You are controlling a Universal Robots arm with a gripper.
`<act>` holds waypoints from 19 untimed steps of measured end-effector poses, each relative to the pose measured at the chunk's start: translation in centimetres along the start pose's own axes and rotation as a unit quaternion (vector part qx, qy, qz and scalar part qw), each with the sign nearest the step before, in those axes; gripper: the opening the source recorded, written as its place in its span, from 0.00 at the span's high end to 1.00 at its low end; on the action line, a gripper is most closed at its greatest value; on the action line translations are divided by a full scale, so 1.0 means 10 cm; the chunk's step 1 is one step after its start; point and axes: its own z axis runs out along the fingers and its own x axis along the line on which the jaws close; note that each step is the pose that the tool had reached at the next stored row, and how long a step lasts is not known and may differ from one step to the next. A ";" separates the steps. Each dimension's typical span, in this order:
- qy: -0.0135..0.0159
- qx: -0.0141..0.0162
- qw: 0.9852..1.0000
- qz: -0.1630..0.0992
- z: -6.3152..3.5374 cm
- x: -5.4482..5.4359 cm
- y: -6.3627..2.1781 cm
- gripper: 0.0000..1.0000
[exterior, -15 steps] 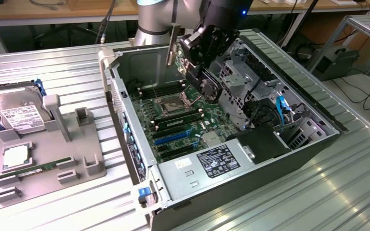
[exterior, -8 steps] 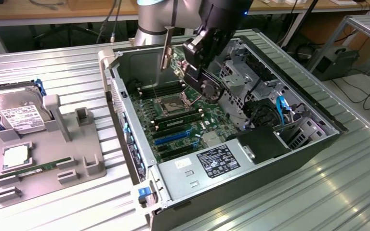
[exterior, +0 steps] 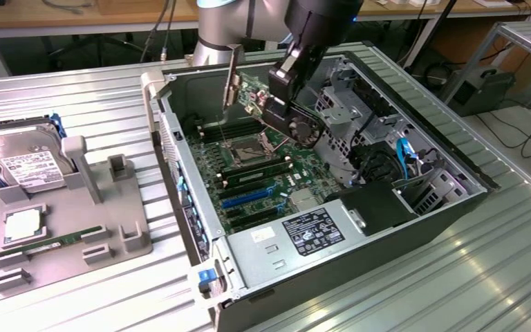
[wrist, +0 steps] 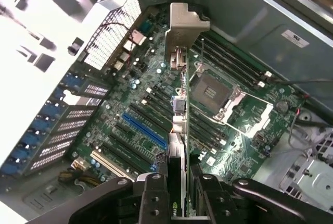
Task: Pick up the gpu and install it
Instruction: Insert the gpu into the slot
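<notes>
The gpu (exterior: pixel 252 97) hangs over the open computer case (exterior: pixel 184 200), its silver bracket (exterior: pixel 231 76) pointing up toward the case's rear wall. My gripper (exterior: pixel 282 114) is shut on the card's middle. In the wrist view the gpu (wrist: pixel 178 125) runs edge-on away from the gripper (wrist: pixel 179 195), clamped between the two black fingers (wrist: pixel 153 193), with the bracket (wrist: pixel 186 23) at its far end. Below it lies the green motherboard (wrist: pixel 244 114) with its blue slot (wrist: pixel 143 130); the card is above the board and apart from it.
A grey parts holder (exterior: pixel 108 228) at the exterior view's left carries a hard drive (exterior: pixel 25 162), a processor (exterior: pixel 25 225) and a RAM stick (exterior: pixel 49 243). Inside the case sit the power supply (exterior: pixel 312 232), drive cage (exterior: pixel 344 111) and cables (exterior: pixel 404 155). Ribbed metal table (exterior: pixel 431 290) surrounds it.
</notes>
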 end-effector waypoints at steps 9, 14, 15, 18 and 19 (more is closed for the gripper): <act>0.009 0.002 0.996 -0.092 0.047 0.00 -0.005 0.74; 0.014 0.003 0.990 -0.143 0.088 0.00 -0.009 0.74; 0.015 0.003 0.988 -0.153 0.097 0.00 -0.010 0.74; 0.017 0.004 0.984 -0.180 0.124 0.00 -0.013 0.74; 0.019 0.004 0.980 -0.200 0.146 0.00 -0.015 0.74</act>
